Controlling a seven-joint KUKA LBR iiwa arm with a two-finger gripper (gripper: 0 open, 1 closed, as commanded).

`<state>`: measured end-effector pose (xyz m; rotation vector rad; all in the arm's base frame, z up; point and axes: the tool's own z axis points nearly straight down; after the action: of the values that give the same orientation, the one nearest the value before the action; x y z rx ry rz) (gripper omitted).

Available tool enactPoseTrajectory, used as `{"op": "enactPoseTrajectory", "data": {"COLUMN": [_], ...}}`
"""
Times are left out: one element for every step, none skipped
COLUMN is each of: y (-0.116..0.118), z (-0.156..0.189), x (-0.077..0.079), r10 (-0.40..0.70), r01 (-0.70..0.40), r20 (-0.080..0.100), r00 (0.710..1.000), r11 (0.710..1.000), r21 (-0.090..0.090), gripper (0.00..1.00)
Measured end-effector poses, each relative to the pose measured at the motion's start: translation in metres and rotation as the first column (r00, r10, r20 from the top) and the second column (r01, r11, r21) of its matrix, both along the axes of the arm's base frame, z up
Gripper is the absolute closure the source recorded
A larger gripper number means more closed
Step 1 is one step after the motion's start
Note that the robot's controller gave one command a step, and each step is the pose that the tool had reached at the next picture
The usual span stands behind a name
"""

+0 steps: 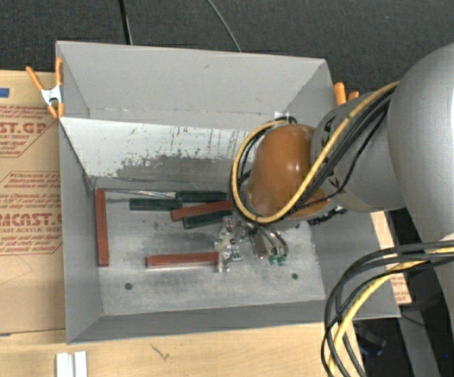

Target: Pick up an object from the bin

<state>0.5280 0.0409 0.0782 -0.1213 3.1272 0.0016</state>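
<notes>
Close to the bin's (pixel 82 273) near edge lies a red-brown flat bar (pixel 181 261), probably stiff, light and smooth, best pinched across its narrow width, with the jaws at its right end, their opening impossible to tell, and green sticks (pixel 164 204) beyond.

The bin (pixel 172 85) holds three red-brown bars (pixel 181 261): one along the left edge, one mid-floor, one toward the back. Dark green bars (pixel 160 204) overlapping there number at least two.
</notes>
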Motion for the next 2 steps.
{"op": "enactPoseTrajectory", "data": {"y": [-0.0048, -0.0047], "z": [0.0826, 0.0826], "x": [0.0141, 0.0141], "r10": [0.01, 0.009], "r01": [-0.01, -0.009], "r20": [-0.01, -0.011], "r00": [1.0, 1.0], "r11": [1.0, 1.0], "r21": [-0.001, -0.001], "gripper": [1.0, 1.0]}}
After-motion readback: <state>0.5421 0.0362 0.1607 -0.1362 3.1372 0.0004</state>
